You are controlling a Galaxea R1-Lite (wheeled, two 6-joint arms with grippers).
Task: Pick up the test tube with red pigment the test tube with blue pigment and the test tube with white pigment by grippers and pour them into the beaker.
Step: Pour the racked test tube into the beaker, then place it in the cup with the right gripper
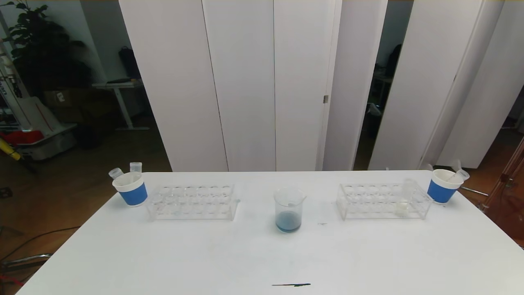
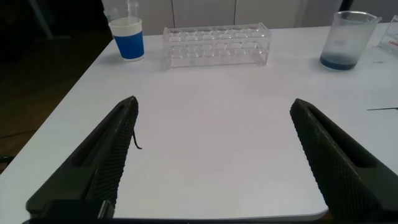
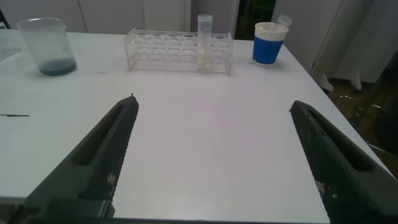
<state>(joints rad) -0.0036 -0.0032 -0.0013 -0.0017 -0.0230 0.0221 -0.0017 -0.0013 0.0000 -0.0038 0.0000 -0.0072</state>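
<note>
Pincers left [image 2: 211,162] and right [image 3: 211,162] gape empty (ribbed black fingers) above matte white table [image 1: 204,254], glass beaker [image 1: 289,209] beyond.

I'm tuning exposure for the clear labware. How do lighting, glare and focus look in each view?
Head view: the white table is bright and evenly lit with faint shadows, the room behind dark; the clear racks nearly wash out. Left wrist view: the open left gripper looms soft, the beaker is sharper. Right wrist view: the white tube reads clearly against the panel behind.
</note>
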